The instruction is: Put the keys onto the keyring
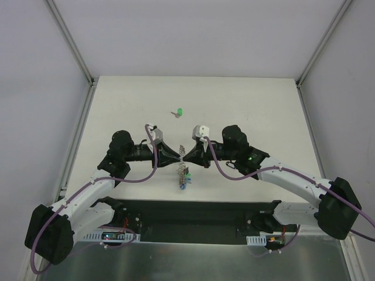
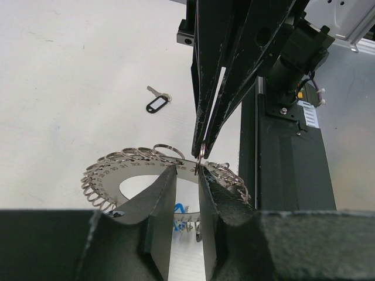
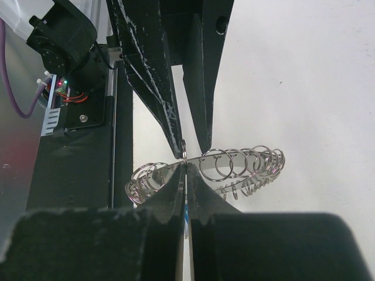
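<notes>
Right jaws: shut tight on one small wire loop [image 2: 201, 154] at the rim of the keyring [image 2: 108, 175]. They seem to hold the ring up above the counter [image 1: 246, 105].
Left jaws: a little apart, one finger on each side of that same spot on the rim. Nothing is gripped between them. I cannot tell if they touch the ring.
Keyring: in the middle, between the two arms, with many wire loops all round its rim.
Blue key [image 1: 184, 184]: hangs under the ring, so it looks done already.
Black key [image 2: 157, 104]: lies flat on the counter, apart from the ring.
Green key [image 1: 179, 112]: lies on the counter farther back, well apart from the arms.
Step now: I think the left jaws are about to take the ring from the right jaws.
How to do it well: hold the right jaws tight and the ring steady. Close the left jaws on the rim before the right jaws let go. Grab the next key by its coloured head, so the metal end is free to thread.
Watch out: a knock could twist the ring or make it slip.
</notes>
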Tool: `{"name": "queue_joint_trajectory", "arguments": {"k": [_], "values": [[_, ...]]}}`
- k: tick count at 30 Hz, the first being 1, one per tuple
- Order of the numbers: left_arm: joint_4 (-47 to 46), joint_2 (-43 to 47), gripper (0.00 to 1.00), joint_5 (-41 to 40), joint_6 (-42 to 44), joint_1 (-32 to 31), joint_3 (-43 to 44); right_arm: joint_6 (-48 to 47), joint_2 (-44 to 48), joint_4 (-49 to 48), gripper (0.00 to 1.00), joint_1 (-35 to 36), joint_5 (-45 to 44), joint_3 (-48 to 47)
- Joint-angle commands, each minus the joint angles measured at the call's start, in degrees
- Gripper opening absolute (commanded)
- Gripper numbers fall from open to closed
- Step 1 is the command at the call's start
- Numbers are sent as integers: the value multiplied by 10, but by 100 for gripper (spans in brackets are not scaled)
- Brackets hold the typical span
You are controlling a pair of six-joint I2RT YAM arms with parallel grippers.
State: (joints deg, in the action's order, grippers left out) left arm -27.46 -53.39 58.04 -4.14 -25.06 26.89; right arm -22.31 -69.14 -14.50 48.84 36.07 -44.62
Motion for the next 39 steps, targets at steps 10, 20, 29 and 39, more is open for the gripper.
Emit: {"name": "queue_joint_trajectory", "arguments": {"k": [10, 20, 29, 39], "values": [[19, 23, 0, 15, 12, -2, 35, 5, 23, -47, 5, -2, 10, 6], [353, 59, 0, -47, 216, -4, 154, -4, 72, 21, 49, -6, -86, 19], [522, 4, 0, -83, 353, -22, 235, -4, 99, 42, 66, -8, -118, 30], [522, -18, 0, -64, 376, -46, 221, -20, 7, 2, 52, -7, 0, -13]]}}
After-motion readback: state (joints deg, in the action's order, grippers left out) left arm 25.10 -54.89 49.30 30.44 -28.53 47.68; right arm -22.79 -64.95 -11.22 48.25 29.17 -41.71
